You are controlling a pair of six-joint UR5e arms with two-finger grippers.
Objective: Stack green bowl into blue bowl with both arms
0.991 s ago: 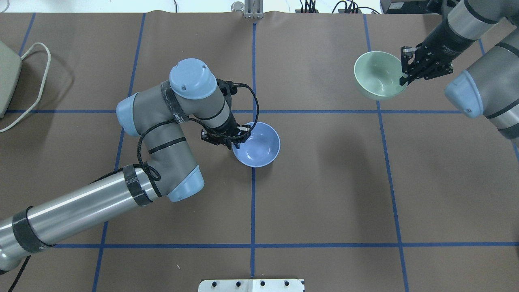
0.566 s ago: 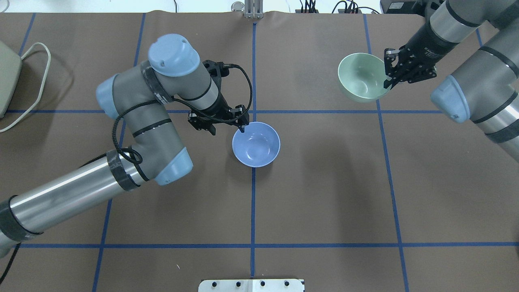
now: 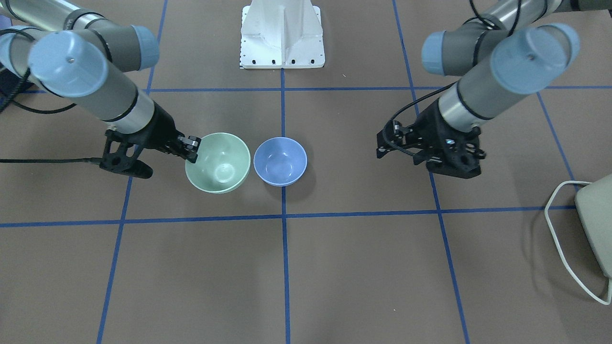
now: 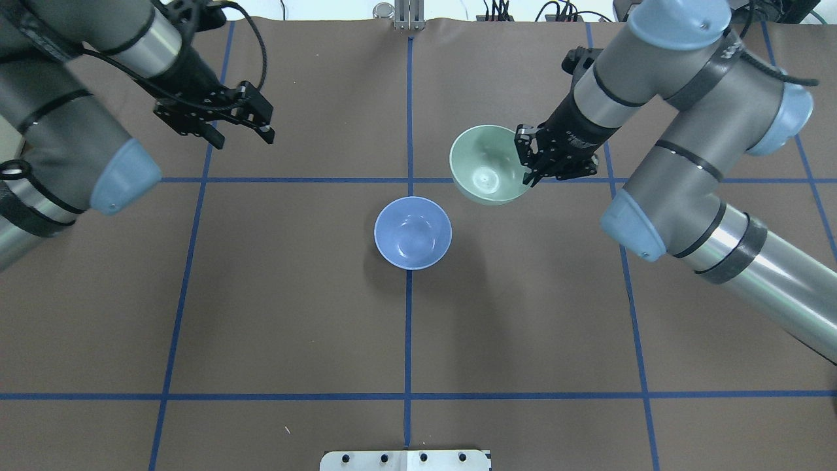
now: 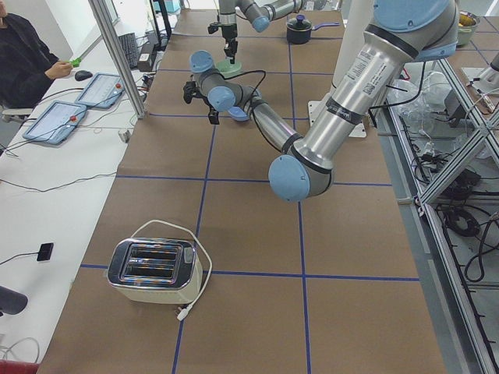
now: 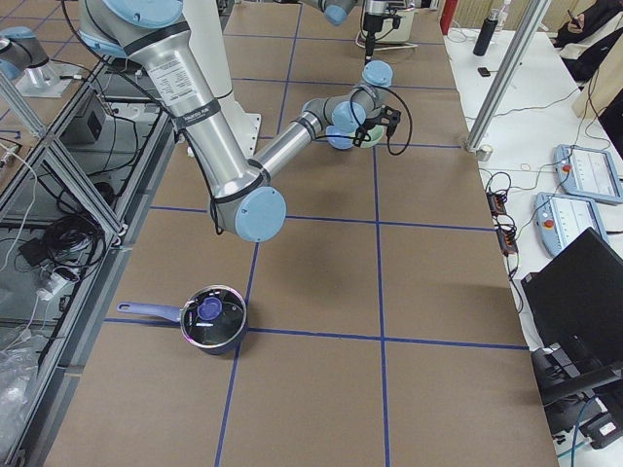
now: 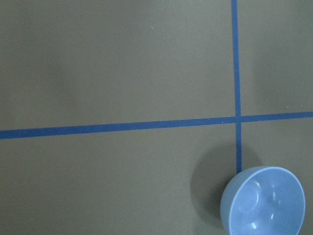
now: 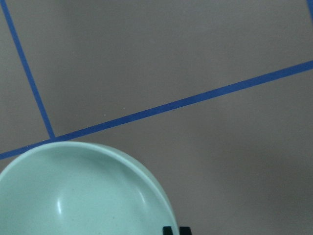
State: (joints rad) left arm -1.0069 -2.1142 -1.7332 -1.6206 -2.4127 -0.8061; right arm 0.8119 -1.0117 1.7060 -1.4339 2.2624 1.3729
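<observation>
The blue bowl [image 4: 412, 233] stands upright and empty on the brown table's centre line; it also shows in the front view [image 3: 280, 161] and the left wrist view [image 7: 263, 200]. My right gripper [image 4: 531, 163] is shut on the right rim of the green bowl [image 4: 487, 163] and holds it above the table, behind and to the right of the blue bowl. In the front view the green bowl [image 3: 218, 162] appears right beside the blue one. It also fills the bottom of the right wrist view [image 8: 83, 196]. My left gripper [image 4: 242, 136] is open and empty, raised far left of the blue bowl.
A toaster [image 5: 152, 270] with a white cord sits at the table's left end. A dark pot [image 6: 209, 319] stands at the right end. The white mounting pedestal [image 3: 282, 33] is at the robot's side. Blue tape lines grid the mat.
My left gripper has left the blue bowl's rim and moved up and away to the far left. My right gripper has carried the green bowl leftward, toward the blue bowl.
</observation>
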